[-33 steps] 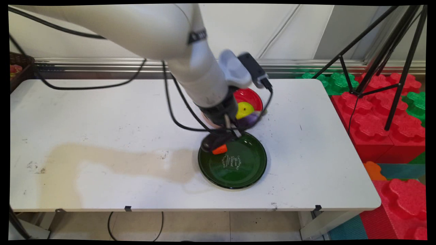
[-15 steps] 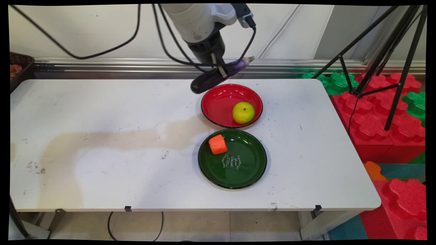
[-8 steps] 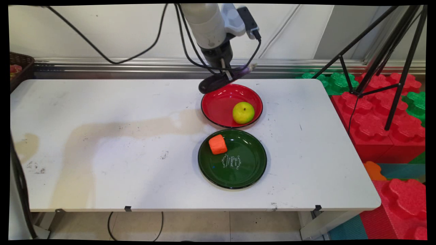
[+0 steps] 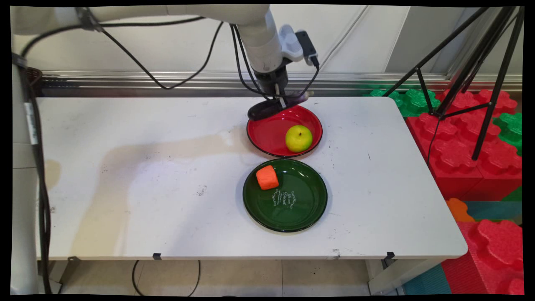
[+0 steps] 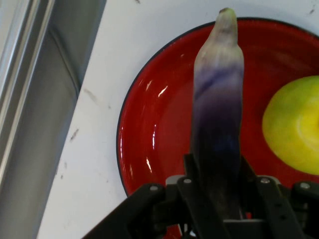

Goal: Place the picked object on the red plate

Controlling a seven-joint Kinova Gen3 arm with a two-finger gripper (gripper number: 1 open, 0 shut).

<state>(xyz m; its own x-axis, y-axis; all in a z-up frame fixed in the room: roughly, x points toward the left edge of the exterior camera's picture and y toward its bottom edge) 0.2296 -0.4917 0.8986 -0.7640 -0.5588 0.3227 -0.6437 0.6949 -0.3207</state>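
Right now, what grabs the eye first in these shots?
The gripper, shut on a purple eggplant, held above the far rim of the red plate. A yellow-green apple lies in that plate. Nearer the camera, an orange block sits in the green plate.

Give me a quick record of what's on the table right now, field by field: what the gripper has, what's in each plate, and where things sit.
gripper: the gripper is shut on the eggplant, held above the far rim of the red plate
eggplant: purple, paler at its tip, lying roughly level across the fingers
red plate: holds a yellow-green apple on its right side
green plate: the green plate is nearer the camera than the red one and holds an orange block at its left edge
surface: white table, with the arm's shadow on the left
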